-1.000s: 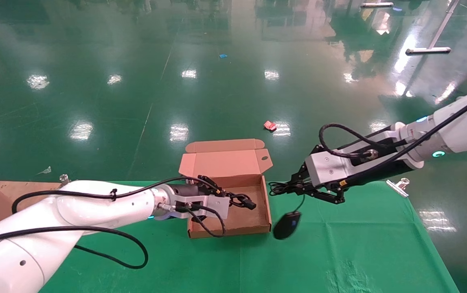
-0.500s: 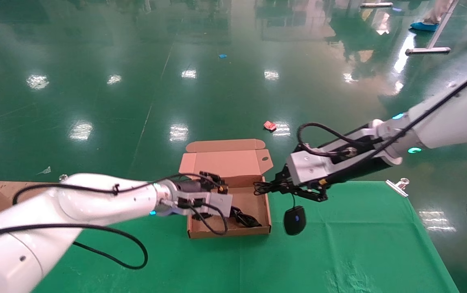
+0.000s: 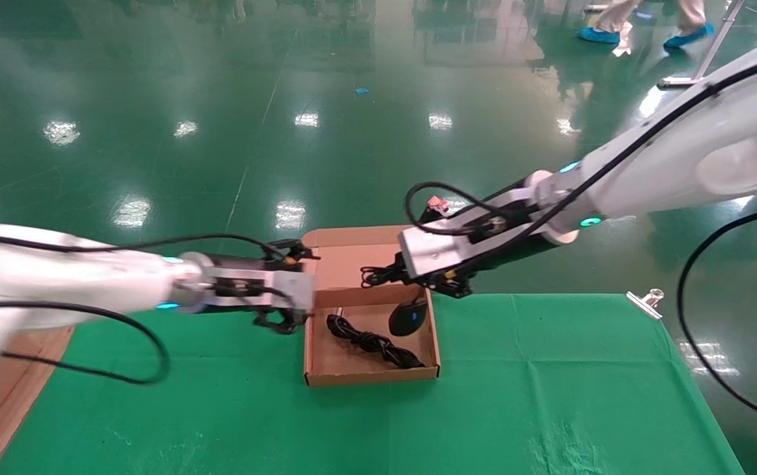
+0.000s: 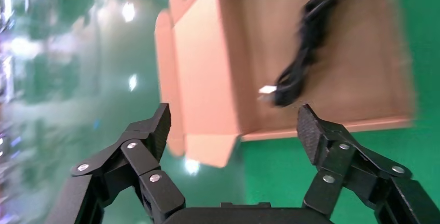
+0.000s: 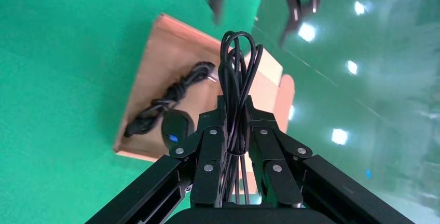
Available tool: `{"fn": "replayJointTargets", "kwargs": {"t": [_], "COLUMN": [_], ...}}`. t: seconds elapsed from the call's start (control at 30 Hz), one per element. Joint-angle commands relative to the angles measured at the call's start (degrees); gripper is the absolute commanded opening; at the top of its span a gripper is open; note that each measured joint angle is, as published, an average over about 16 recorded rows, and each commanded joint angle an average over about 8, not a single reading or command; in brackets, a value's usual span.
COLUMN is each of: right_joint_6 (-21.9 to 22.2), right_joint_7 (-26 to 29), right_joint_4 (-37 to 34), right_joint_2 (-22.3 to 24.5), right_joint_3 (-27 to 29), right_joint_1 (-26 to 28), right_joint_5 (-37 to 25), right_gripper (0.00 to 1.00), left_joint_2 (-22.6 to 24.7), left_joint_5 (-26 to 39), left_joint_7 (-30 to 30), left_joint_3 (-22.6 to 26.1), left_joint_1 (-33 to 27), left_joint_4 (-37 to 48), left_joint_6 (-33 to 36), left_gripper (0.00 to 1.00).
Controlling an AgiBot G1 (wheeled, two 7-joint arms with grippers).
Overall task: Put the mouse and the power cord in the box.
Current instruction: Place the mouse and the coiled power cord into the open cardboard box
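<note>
The brown box (image 3: 325, 369) lies open on the green cloth, its lid standing up behind. Inside it rests the black power cord (image 3: 368, 342), also in the left wrist view (image 4: 306, 42) and the right wrist view (image 5: 166, 99). My right gripper (image 3: 391, 272) hangs over the box's far right part, shut on the mouse's bundled thin cable (image 5: 236, 68). The mouse (image 3: 408, 318) dangles below it, low inside the box (image 5: 171, 58), blue spot showing (image 5: 174, 138). My left gripper (image 3: 304, 287) stands open and holds nothing, just outside the box's left wall (image 4: 207, 53).
A metal clip (image 3: 643, 302) grips the cloth at the table's far right edge. A brown board (image 3: 2, 409) borders the table on the left. Beyond the table lies shiny green floor with a red scrap (image 3: 437, 203).
The left gripper let the power cord go into the box and drew back to the left. The right arm swung left, carrying the dangling mouse from beside the box to over it.
</note>
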Motion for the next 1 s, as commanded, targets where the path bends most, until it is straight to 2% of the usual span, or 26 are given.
{"fn": "replayJointTargets", "kwargs": {"t": [0.03,0.17,0.37,0.47,0.63,0.67,0.7,0.9,0.93,1.0], "right_joint_6": [1.5,9.3,22.4,26.2,29.7,30.2,30.6,33.0,33.2,33.6], "right_joint_7": [1.5,3.6,6.1,7.4,9.2,9.6,9.9,11.6,11.7,11.9], "right_joint_4": [2.9,8.9,15.5,17.2,18.5,18.5,18.6,18.6,18.7,18.7], "right_joint_2": [-0.3,-0.4,-0.5,-0.4,-0.3,-0.3,-0.3,-0.3,-0.3,-0.3], "right_joint_3": [-0.5,-3.7,-10.6,-14.3,-19.9,-20.9,-21.8,-25.0,-25.2,-25.6], "right_joint_1": [-1.4,-5.7,-11.6,-13.4,-15.7,-16.1,-16.4,-17.7,-17.8,-18.0], "right_joint_5": [0.3,2.0,4.2,5.3,7.2,7.6,7.9,9.6,9.8,10.1], "right_gripper": [0.0,0.0,0.0,0.0,0.0,0.04,0.13,0.88,0.97,1.0], "left_joint_2": [-2.7,-6.7,-10.7,-12.0,-12.8,-12.9,-12.9,-13.2,-13.3,-13.4], "left_joint_5": [-2.4,-3.9,-4.5,-5.0,-6.6,-7.0,-7.3,-8.1,-8.2,-8.3], "left_joint_7": [1.9,4.5,6.9,7.8,8.7,8.8,9.0,9.6,9.7,9.7], "left_joint_3": [-1.3,-2.1,-2.5,-2.7,-3.5,-3.7,-3.9,-4.4,-4.4,-4.5], "left_joint_1": [-0.9,-1.8,-2.2,-1.6,0.2,0.5,0.8,1.2,1.2,1.2], "left_joint_4": [-0.2,0.8,2.4,2.9,3.9,4.1,4.3,5.1,5.1,5.2], "left_joint_6": [5.4,11.5,15.7,16.8,18.6,18.9,19.2,20.0,20.1,20.2], "left_gripper": [1.0,1.0,1.0,1.0,1.0,1.0,1.0,1.0,1.0,1.0]}}
